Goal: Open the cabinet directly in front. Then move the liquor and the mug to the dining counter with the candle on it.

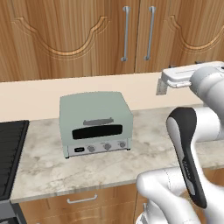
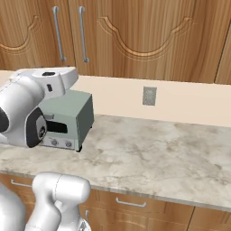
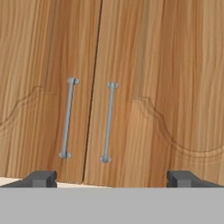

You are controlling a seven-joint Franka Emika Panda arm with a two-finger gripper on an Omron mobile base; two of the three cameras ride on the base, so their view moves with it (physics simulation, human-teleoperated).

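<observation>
The cabinet (image 1: 87, 30) is a brown wood wall unit with carved arched panels, and both doors are shut. Two long silver bar handles (image 1: 126, 34) stand side by side at the seam where the doors meet. In the hand view the cabinet (image 3: 144, 65) faces me squarely, with its handles (image 3: 68, 118) left of centre. My gripper (image 3: 111, 178) is open, its two dark fingertips (image 3: 41, 178) wide apart with nothing between them, some way short of the doors. In the left base view my hand (image 1: 179, 78) hangs above the counter's back, right of the handles. The liquor, mug, dining counter and candle are out of view.
A pale green toaster oven (image 1: 95, 124) stands on the marble counter (image 1: 48, 162) below the cabinet. A black stovetop (image 1: 11, 153) lies at the counter's left end. A wall outlet (image 2: 149, 96) sits on the beige backsplash. Drawers with short handles (image 2: 131, 203) run under the counter.
</observation>
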